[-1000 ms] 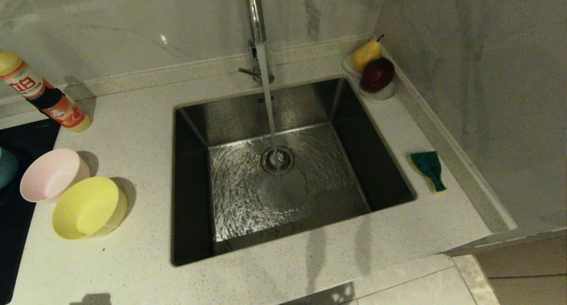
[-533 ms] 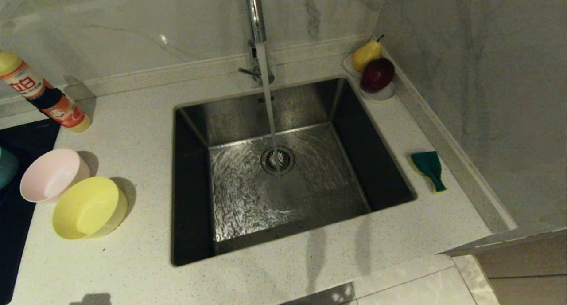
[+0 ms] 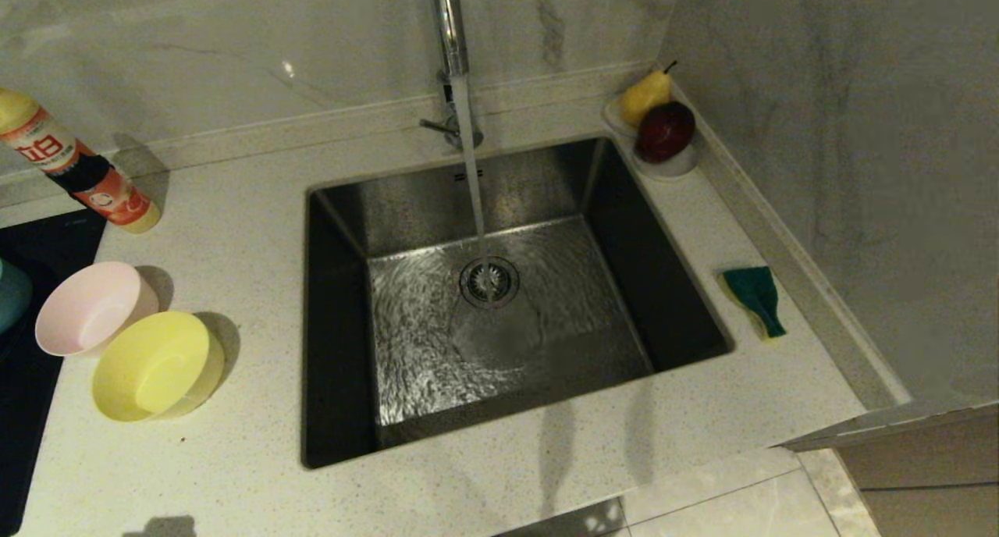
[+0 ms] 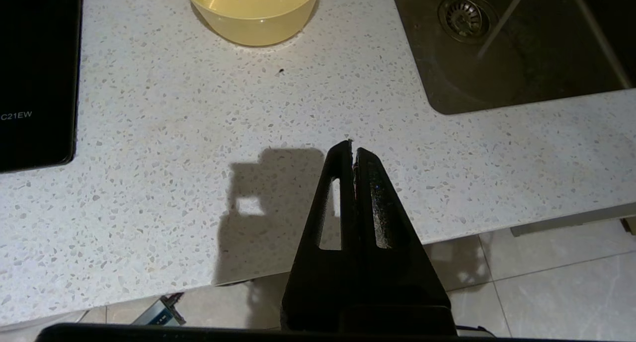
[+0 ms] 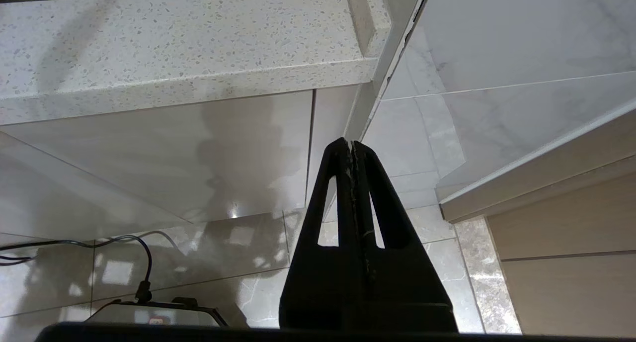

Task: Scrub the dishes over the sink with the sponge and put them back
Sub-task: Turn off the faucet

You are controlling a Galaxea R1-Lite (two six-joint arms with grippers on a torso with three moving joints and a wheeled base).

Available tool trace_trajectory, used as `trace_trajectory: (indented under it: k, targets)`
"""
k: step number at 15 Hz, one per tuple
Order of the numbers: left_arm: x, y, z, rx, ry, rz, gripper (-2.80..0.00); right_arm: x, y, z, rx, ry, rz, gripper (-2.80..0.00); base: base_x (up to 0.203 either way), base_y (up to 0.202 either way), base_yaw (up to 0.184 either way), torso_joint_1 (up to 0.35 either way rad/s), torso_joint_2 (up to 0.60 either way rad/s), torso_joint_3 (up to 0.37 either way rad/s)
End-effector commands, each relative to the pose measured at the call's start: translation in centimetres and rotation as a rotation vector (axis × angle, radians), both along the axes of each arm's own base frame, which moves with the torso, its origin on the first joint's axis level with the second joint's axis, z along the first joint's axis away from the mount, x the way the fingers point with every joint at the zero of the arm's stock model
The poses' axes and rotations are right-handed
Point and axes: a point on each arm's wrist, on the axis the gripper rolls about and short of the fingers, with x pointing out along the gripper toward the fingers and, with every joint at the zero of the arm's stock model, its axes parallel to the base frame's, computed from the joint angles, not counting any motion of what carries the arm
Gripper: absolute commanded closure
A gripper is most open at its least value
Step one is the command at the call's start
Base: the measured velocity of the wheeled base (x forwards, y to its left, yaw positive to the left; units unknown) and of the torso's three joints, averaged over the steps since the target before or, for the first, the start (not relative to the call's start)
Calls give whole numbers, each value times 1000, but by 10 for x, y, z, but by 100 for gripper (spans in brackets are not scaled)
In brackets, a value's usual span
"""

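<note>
Head view: water runs from the tap (image 3: 450,30) straight onto the drain (image 3: 489,281) of the sink (image 3: 343,326), rippling across the steel floor. On the left counter (image 3: 234,232) sit the pink bowl (image 3: 90,307) and, nearer and touching it, the yellow bowl (image 3: 154,365) — both upright and empty. A sliver of blue bowl (image 3: 11,293) shows at the far-left edge, over the black cooktop (image 3: 31,381). Behind them leans a bottle (image 3: 74,170) with a red-and-white label; its large characters read "立白". Right of the sink lies the sponge (image 3: 755,298), green face up, near the wall. In the far right corner, a white dish (image 3: 671,164) holds a pear (image 3: 645,96) and a dark red fruit (image 3: 665,130).

No arm shows from the head. In the left wrist view the left gripper (image 4: 353,145) hovers over the near counter edge, fingers pressed together, nothing held — on the cooktop there, "C21EW" reads in pale letters. The right gripper (image 5: 351,144), fingers likewise together and empty, hangs below the counter edge by the cabinet front, over floor tiles.
</note>
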Motion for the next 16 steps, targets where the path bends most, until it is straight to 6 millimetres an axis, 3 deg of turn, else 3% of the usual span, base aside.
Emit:
trace_trajectory:
  k: [1, 8, 10, 11, 14, 16]
  targets:
    - [0, 0, 0, -1, 0, 1, 0, 0, 0, 0, -1, 4, 0, 0, 0, 0, 0, 0, 0, 0]
    - [1, 0, -4, 21, 8, -2, 0, 0, 0, 0, -1, 4, 2, 0, 0, 0, 0, 0, 0, 0]
    - [-2, 0, 8, 28, -32, 6, 0, 0, 0, 0, 0, 5, 2, 0, 0, 0, 0, 0, 0, 0]
    - [-8, 0, 27, 31, -84, 2, 0, 0, 0, 0, -1, 4, 0, 0, 0, 0, 0, 0, 0, 0]
    - [-27, -1, 127, 29, -195, -57, 0, 0, 0, 0, -1, 4, 0, 0, 0, 0, 0, 0, 0, 0]
    - [8, -3, 170, 9, -55, -134, 0, 0, 0, 0, 1, 4, 2, 0, 0, 0, 0, 0, 0, 0]
